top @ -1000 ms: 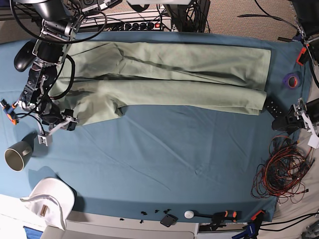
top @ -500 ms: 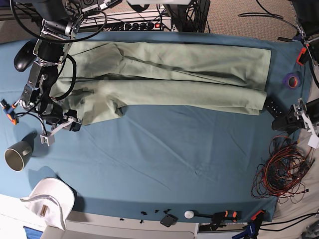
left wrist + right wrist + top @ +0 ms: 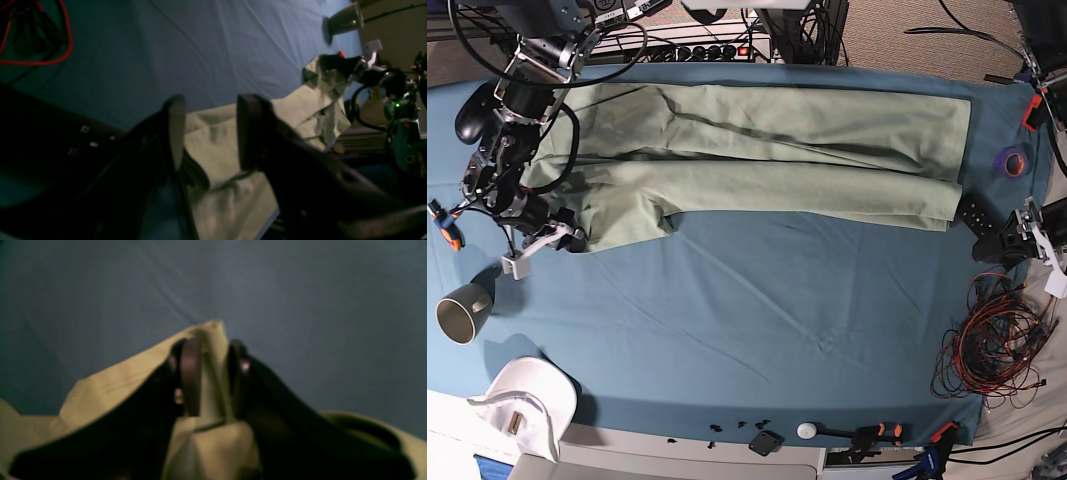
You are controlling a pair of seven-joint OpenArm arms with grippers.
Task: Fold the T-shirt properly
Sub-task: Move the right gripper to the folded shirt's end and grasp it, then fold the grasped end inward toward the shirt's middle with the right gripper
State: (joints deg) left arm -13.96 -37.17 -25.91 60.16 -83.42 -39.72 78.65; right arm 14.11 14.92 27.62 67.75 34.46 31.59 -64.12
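Right gripper (image 3: 211, 373) first: on my wrist feed its two dark fingers (image 3: 190, 376) sit close together with a fold of the T-shirt (image 3: 206, 350) pinched between them, the pale green cloth rising in a peak just past the fingertips and spilling down on both sides beneath the jaws. Beyond that peak I see only the blue table cloth (image 3: 300, 306), creased and blurred. From the base view this gripper (image 3: 562, 232) is at the shirt's lower corner, touching the fabric, while the T-shirt (image 3: 757, 150) stretches away from it in a long folded band across the far half of the cloth. Just beside the gripper, off the shirt, stands a mug (image 3: 462, 312), and nearer my edge lies a white cap (image 3: 527, 400). Left gripper (image 3: 206, 133) next: its jaws stand well apart with nothing between them, and through the gap I see the green shirt (image 3: 217, 133) lying beyond the fingertips, not touched. In the base view that gripper (image 3: 1007, 240) rests off the shirt's far end, close to its corner, with a tangle of red and black wires (image 3: 992, 345) just beside it and a roll of tape (image 3: 1013, 160) further off.
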